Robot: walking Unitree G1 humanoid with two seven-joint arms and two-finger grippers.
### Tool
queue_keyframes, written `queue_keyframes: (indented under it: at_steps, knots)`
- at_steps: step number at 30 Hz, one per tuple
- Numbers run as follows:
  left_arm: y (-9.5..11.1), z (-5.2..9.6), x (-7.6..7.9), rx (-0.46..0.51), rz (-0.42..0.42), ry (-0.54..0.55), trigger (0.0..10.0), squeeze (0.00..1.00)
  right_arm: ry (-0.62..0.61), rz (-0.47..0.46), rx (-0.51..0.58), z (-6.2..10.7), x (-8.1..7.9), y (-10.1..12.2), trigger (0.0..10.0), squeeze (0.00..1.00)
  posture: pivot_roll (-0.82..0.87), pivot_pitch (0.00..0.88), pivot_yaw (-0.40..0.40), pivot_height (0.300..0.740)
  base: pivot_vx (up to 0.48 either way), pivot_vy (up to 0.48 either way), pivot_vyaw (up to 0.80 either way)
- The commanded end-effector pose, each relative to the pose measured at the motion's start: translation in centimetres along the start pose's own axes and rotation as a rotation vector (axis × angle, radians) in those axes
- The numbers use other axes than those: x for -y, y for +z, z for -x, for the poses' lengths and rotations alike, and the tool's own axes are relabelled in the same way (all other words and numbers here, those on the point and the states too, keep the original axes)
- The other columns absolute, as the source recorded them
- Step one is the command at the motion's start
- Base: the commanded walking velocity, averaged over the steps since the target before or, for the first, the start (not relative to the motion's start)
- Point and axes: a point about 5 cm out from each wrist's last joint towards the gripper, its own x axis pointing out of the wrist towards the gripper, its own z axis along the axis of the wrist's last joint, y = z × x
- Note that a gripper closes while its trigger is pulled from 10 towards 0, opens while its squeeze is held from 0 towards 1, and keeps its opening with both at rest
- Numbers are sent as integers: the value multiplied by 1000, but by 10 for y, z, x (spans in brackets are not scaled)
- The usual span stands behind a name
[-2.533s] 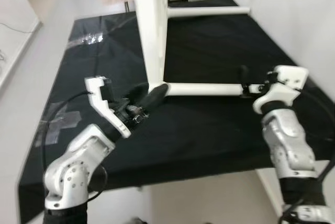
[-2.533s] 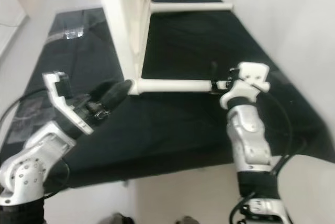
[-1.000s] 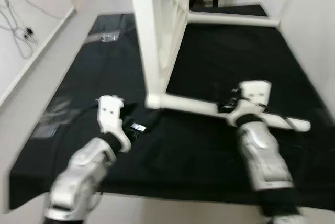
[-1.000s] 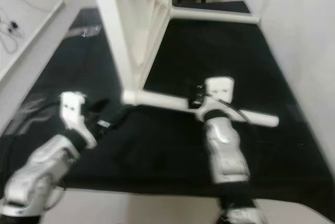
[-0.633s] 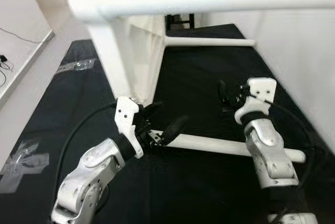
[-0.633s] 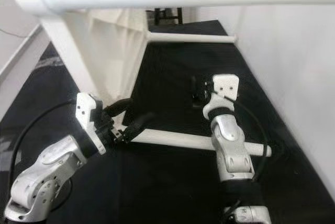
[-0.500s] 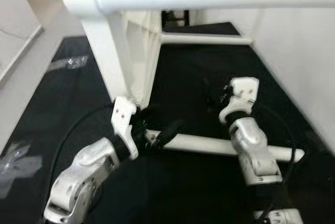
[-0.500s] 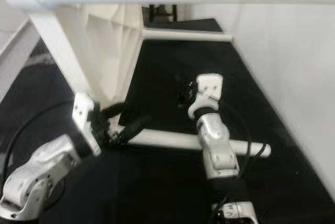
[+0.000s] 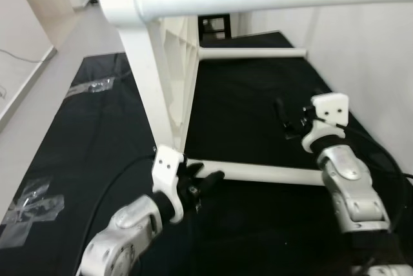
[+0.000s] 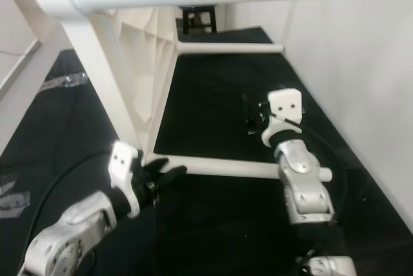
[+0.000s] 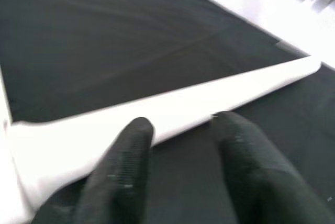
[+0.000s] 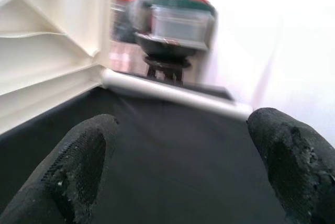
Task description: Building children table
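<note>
Now, at lower left of the left eye view, my left gripper (image 9: 201,184) sits at the near white table leg (image 9: 271,174), right by its joint with the tabletop (image 9: 169,63) standing on edge on the black cloth (image 9: 251,102). I judge seating that leg needs a square, firm grip close to the joint. Its fingers (image 11: 123,174) are parted, tips touching the leg, not clamped. At right, my right gripper (image 9: 288,120) hovers wide open, holding nothing.
</note>
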Motion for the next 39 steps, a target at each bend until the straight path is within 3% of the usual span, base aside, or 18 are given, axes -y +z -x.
queue_keyframes:
  at_steps: [1,7,8,10,11,15,16,18,19,20,23,26,29,32,33,35,38,39]
  knots:
    - [1,1,-12,12,-28,65,0,0,21,60,129,4,12,31,10000,0,-10,139,62,740,0,0,0]
    - [12,-6,-19,60,-84,81,0,0,112,180,184,22,26,58,10000,0,-31,140,80,740,0,0,0]
    - [18,-13,-26,78,-100,106,0,0,181,260,194,39,33,72,10000,0,-54,137,100,740,0,0,0]
    - [20,-16,-30,80,-105,117,0,0,208,311,196,48,37,80,10000,0,-58,137,104,740,0,0,0]
    - [21,-18,-34,77,-104,132,0,0,242,316,190,58,39,88,10000,0,-84,136,129,740,0,0,0]
    - [21,-21,-39,70,-104,149,0,0,286,322,171,73,43,97,10000,0,-96,134,147,740,0,0,0]
    - [20,-24,-41,57,-106,150,8902,0,272,304,193,85,52,110,10000,0,-108,134,181,740,0,0,0]
    - [19,-26,-42,49,-109,149,8902,0,261,299,211,94,58,119,10000,0,-108,134,181,740,0,0,0]
    - [19,-28,-42,42,-111,145,10000,0,244,298,258,99,63,134,10000,0,-113,129,195,740,0,0,0]
    - [19,-28,-42,42,-111,145,10000,0,244,298,258,99,63,134,10000,0,-113,129,195,740,0,0,0]
    - [18,-31,-42,32,-119,132,10000,0,236,316,394,103,66,169,10000,0,-113,126,202,740,0,0,0]
    - [17,-32,-42,31,-120,130,10000,0,240,321,413,104,66,175,10000,0,-113,126,202,740,0,0,0]
    - [15,-32,-44,33,-109,160,10000,0,303,525,415,82,61,191,10000,0,-95,112,180,740,0,0,0]
    - [15,-32,-45,35,-105,168,10000,0,309,583,412,76,61,195,10000,0,-94,112,177,740,0,0,0]
    - [15,-32,-45,40,-101,178,10000,0,327,653,412,68,59,200,10000,0,-93,111,168,740,0,0,0]
    - [15,-32,-45,40,-101,178,10000,0,327,653,412,68,59,200,10000,0,-93,111,168,740,0,0,0]
    - [13,-29,-42,56,-68,192,10000,0,293,826,432,46,65,215,10000,0,-92,109,135,740,0,0,0]
    - [13,-29,-42,56,-68,192,10000,0,293,826,432,46,65,215,10000,0,-92,109,135,740,0,0,0]
